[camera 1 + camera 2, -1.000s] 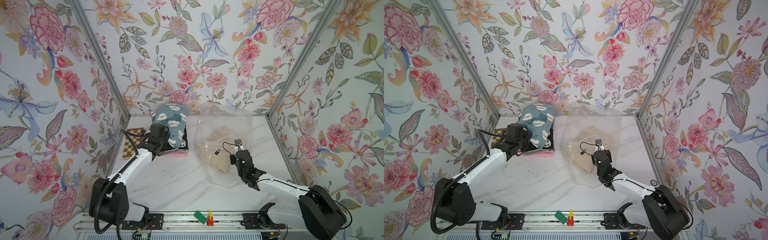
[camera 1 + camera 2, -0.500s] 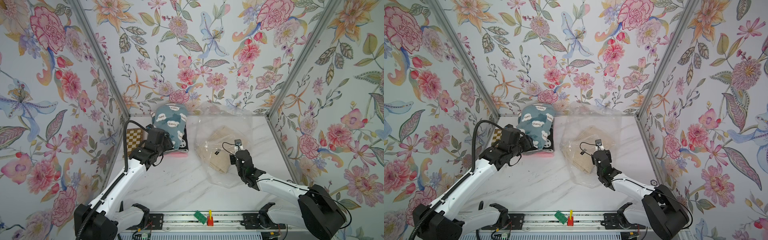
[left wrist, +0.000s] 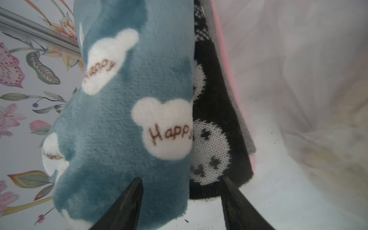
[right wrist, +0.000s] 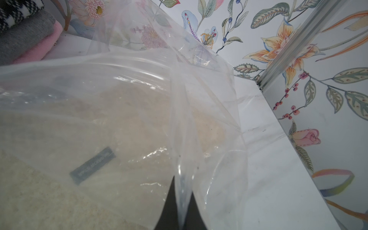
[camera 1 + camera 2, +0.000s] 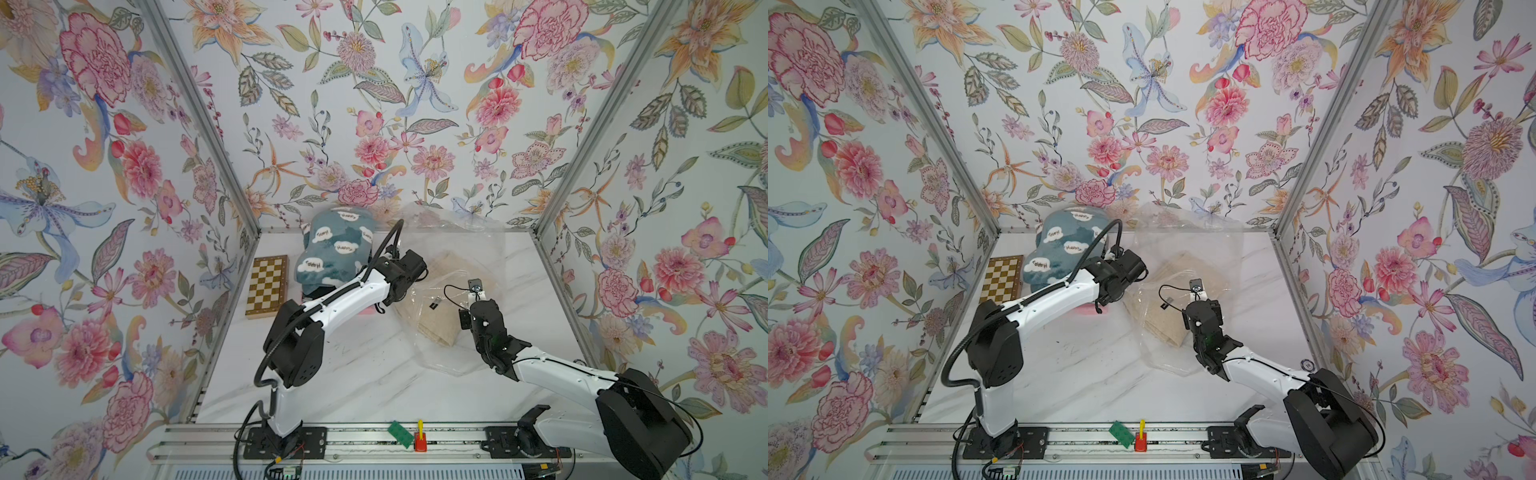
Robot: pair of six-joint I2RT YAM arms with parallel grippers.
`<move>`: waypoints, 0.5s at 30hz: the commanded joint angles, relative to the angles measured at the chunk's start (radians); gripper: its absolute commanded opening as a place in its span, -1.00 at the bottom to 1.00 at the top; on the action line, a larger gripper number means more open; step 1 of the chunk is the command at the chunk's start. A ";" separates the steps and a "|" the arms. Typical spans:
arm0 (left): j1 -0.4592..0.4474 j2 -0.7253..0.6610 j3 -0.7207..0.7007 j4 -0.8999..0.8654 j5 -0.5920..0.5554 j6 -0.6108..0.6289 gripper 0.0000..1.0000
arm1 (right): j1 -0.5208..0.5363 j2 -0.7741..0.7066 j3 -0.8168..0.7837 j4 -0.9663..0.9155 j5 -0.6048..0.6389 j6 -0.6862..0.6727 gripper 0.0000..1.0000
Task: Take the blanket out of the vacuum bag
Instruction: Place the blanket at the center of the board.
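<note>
Vacuum bag (image 5: 444, 357) lies on the desk (image 5: 365, 374) right of centre, its far end reaching the back edge. No shift from 1 s ago. The beige blanket (image 5: 436, 320) is inside it, under the film, its dark label showing through in the right wrist view.

Right gripper (image 4: 182, 187): jaws closed, a fold of bag film pinched between the fingertips. Same place and same hold as 1 s ago.

Left gripper (image 3: 182, 179): jaws partway apart, nothing held. The fingers point at the near end of the blanket stack at the back edge: blue "Happy" blanket (image 5: 332, 249) on top, black-and-white knit blanket (image 3: 211, 139) below, then grey (image 4: 23, 37) and pink (image 4: 39, 51) layers.

Change: 1 s ago the left wrist sat at the stack's left side, over part of the chessboard (image 5: 266, 286). It is now at the stack's right side, between stack and bag. The elbow has swung toward mid-desk. The chessboard by the left edge is fully uncovered.
</note>
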 commanded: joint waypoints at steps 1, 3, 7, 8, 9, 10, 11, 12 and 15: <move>-0.001 0.022 0.048 -0.102 -0.184 0.070 0.20 | 0.006 0.006 0.025 0.000 -0.005 -0.009 -1.00; -0.002 0.049 0.044 -0.104 -0.216 0.082 0.19 | 0.006 0.006 0.025 0.000 -0.005 -0.008 -1.00; -0.004 0.098 0.033 -0.145 -0.335 0.063 0.16 | 0.005 0.006 0.027 -0.002 -0.009 -0.006 -1.00; -0.004 0.105 0.032 -0.150 -0.351 0.059 0.14 | 0.006 0.008 0.026 -0.002 -0.009 -0.007 -1.00; -0.004 0.108 0.026 -0.148 -0.358 0.062 0.13 | 0.006 0.009 0.028 -0.003 -0.009 -0.006 -1.00; -0.004 0.109 0.018 -0.133 -0.362 0.074 0.12 | 0.006 0.009 0.028 -0.003 -0.010 -0.007 -1.00; -0.004 0.111 0.014 -0.125 -0.364 0.081 0.11 | 0.006 0.010 0.030 -0.004 -0.010 -0.007 -1.00; -0.003 0.116 0.009 -0.114 -0.362 0.089 0.10 | 0.006 0.009 0.030 -0.004 -0.010 -0.007 -1.00; -0.003 0.134 0.004 -0.106 -0.367 0.098 0.05 | 0.006 0.009 0.030 -0.003 -0.010 -0.007 -1.00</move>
